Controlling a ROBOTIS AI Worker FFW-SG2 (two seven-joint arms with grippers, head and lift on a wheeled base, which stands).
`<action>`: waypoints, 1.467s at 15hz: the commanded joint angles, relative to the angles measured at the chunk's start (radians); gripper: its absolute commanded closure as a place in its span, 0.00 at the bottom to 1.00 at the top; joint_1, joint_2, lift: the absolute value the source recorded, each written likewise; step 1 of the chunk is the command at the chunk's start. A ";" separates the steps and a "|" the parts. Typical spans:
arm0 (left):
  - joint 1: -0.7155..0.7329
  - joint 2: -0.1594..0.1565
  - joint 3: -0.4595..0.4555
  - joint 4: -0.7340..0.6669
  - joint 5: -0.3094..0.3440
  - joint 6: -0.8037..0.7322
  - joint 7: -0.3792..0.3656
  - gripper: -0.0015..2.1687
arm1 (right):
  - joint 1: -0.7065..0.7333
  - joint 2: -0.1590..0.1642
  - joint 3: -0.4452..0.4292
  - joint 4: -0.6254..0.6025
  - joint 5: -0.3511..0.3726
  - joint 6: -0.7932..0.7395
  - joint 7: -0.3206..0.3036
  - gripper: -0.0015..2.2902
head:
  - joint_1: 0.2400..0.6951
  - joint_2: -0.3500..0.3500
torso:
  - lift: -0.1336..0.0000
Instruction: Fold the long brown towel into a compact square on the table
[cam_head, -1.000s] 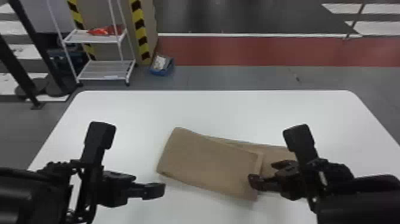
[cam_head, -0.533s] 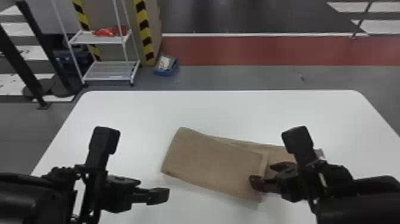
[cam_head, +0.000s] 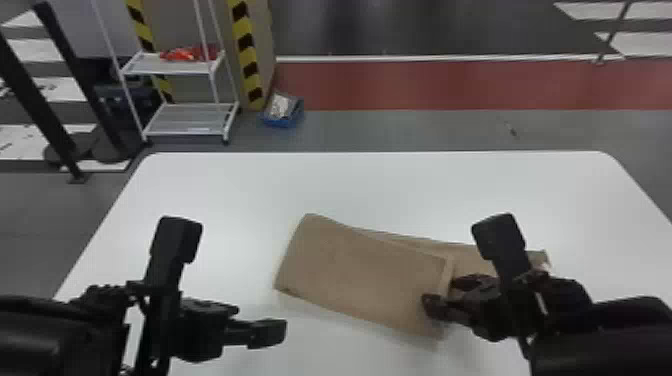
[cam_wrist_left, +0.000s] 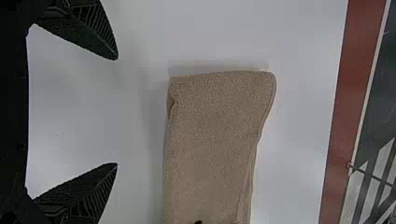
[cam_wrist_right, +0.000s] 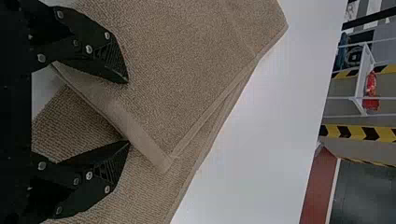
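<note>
In the head view the brown towel (cam_head: 365, 275) lies on the white table, its left part folded over the right part, the upper layer's hemmed edge lying across the lower layer. My left gripper (cam_head: 230, 285) is left of the towel, apart from it. My right gripper (cam_head: 465, 270) is over the towel's right part, by that hemmed edge. In the left wrist view my left gripper (cam_wrist_left: 116, 112) is open, with the towel's folded end (cam_wrist_left: 215, 140) beyond its fingers. In the right wrist view my right gripper (cam_wrist_right: 128, 112) stands open above the towel (cam_wrist_right: 187, 60), the hem running between its fingers.
The white table (cam_head: 400, 185) extends behind the towel and to both sides. Beyond its far edge stand a white shelf rack (cam_head: 190, 120) with red items on it and a blue box (cam_head: 282, 112) on the floor.
The whole head view has shifted slightly, table and towel moving a little rightward in it. The left gripper sits slightly lower in it, and the right gripper has shifted slightly left relative to the towel.
</note>
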 joint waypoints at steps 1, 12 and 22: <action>0.000 0.001 0.002 0.000 0.001 0.007 -0.004 0.04 | -0.003 0.004 0.001 0.005 0.004 0.000 -0.002 0.27 | 1.00 0.56 | 0.07; 0.006 0.003 0.005 0.001 0.004 0.007 -0.009 0.04 | -0.020 0.004 -0.005 -0.003 0.001 0.000 -0.002 0.32 | 1.00 0.55 | 0.07; 0.009 0.003 0.048 0.000 0.029 0.007 -0.007 0.04 | -0.024 0.004 -0.091 -0.100 -0.079 0.015 0.007 0.32 | 1.00 0.54 | 0.07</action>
